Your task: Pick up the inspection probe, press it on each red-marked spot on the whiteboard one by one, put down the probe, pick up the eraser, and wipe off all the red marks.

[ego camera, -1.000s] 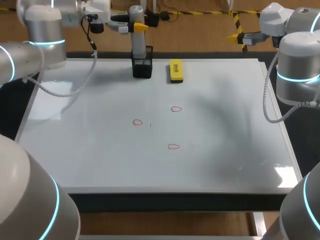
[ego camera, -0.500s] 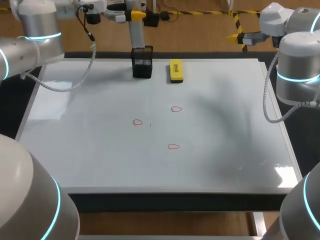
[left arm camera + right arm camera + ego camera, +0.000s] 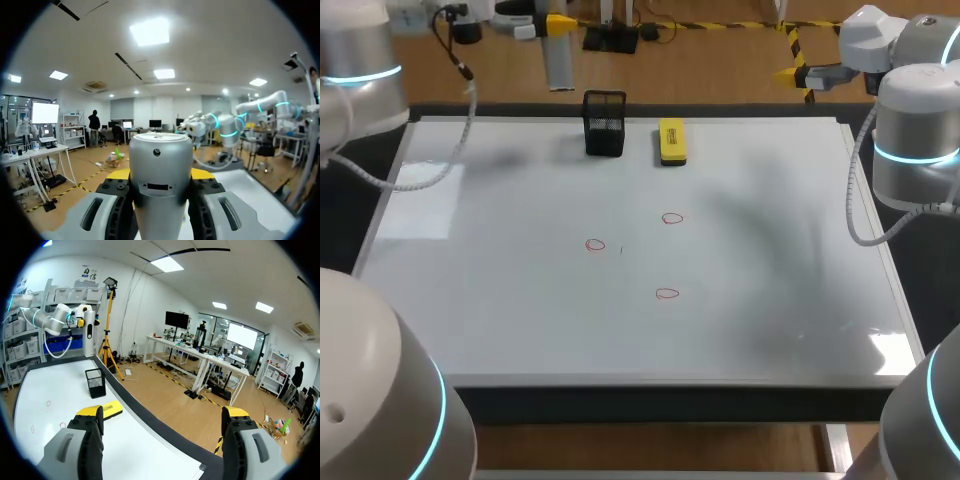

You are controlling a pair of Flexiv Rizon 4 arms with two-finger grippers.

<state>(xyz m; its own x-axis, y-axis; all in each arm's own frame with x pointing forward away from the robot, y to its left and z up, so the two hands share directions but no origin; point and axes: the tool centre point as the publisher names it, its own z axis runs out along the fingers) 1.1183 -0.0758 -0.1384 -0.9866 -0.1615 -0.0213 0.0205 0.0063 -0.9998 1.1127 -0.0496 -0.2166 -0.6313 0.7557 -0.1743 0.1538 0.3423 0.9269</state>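
A low swing inward could be knocking the black holder (image 3: 605,124) over. A tilted press on the three red marks (image 3: 596,245) might be slipping the probe (image 3: 557,65) in the grip, since most of it is hanging free.

The left pincer (image 3: 558,22) is clamping the probe near its upper end, up past the whiteboard's (image 3: 500,300) far edge. The right pincer (image 3: 162,413) is gaping wide, holding nothing. The eraser (image 3: 672,141) is lying just beside the holder.

The inspection probe (image 3: 558,62) is held upright by the left end effector (image 3: 558,24) beyond the far edge of the whiteboard (image 3: 500,300). A black holder (image 3: 604,124) and a yellow eraser (image 3: 672,141) are set near that edge, with three red marks (image 3: 666,293) mid-board.
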